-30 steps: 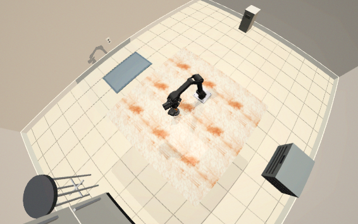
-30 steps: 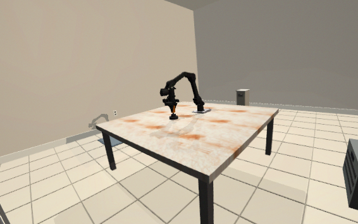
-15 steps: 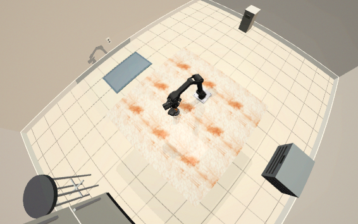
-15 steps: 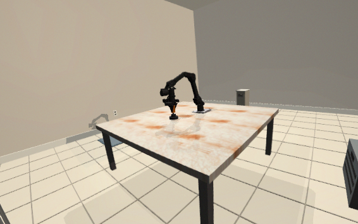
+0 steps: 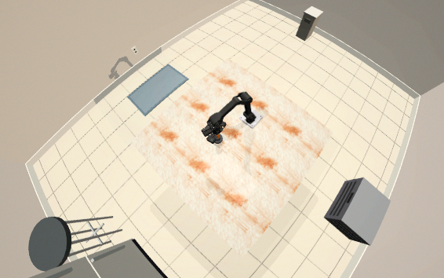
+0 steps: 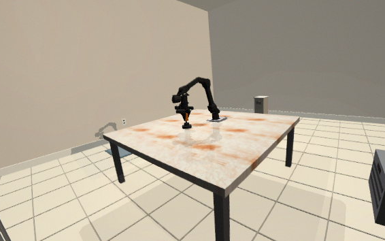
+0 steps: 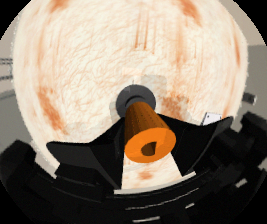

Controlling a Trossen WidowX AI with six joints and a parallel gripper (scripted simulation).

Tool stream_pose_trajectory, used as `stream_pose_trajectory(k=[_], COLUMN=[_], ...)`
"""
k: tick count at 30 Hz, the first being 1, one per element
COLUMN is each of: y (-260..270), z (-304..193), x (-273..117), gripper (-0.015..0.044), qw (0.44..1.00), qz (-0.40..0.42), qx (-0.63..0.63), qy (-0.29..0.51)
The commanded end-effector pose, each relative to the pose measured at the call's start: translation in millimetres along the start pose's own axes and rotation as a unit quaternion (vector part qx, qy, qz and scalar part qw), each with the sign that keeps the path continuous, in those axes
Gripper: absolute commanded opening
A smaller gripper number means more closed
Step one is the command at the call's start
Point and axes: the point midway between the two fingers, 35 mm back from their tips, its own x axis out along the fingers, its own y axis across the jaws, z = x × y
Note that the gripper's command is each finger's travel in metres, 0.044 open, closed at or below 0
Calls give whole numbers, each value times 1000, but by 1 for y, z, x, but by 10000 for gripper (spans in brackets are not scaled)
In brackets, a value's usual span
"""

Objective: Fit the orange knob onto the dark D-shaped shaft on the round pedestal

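Observation:
The orange knob [image 5: 218,136] [image 6: 186,117] [image 7: 145,125] stands about upright in my gripper [image 6: 186,118] [image 7: 140,117], which is shut on it, one black finger on each side. The wrist view shows its upper end with the D-shaped hole, and the hole looks dark inside. The dark round pedestal [image 5: 219,140] [image 6: 186,126] [image 7: 121,104] is right below on the table. In the exterior view a short dark part shows between the knob's lower end and the pedestal's wide base. The knob hides the shaft, so I cannot tell whether the shaft's tip is in the hole.
The pedestal stands on the orange-stained table [image 5: 231,177] [image 6: 196,163]. The arm's light base plate [image 5: 252,125] [image 6: 224,118] [image 7: 211,119] is behind and to the right of the pedestal in the top and exterior views. A stool, cabinets and a blue mat [image 5: 158,90] are off the table.

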Motion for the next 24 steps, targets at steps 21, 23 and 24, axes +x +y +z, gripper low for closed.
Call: stream_pose_trajectory(k=[21,23,24], y=[0,0,0], z=[0,0,0], x=[4,4,4], gripper=[0,0,0], qw=[999,999,999], qz=[0,0,0], qx=[34,34,34], qy=[0,0,0])
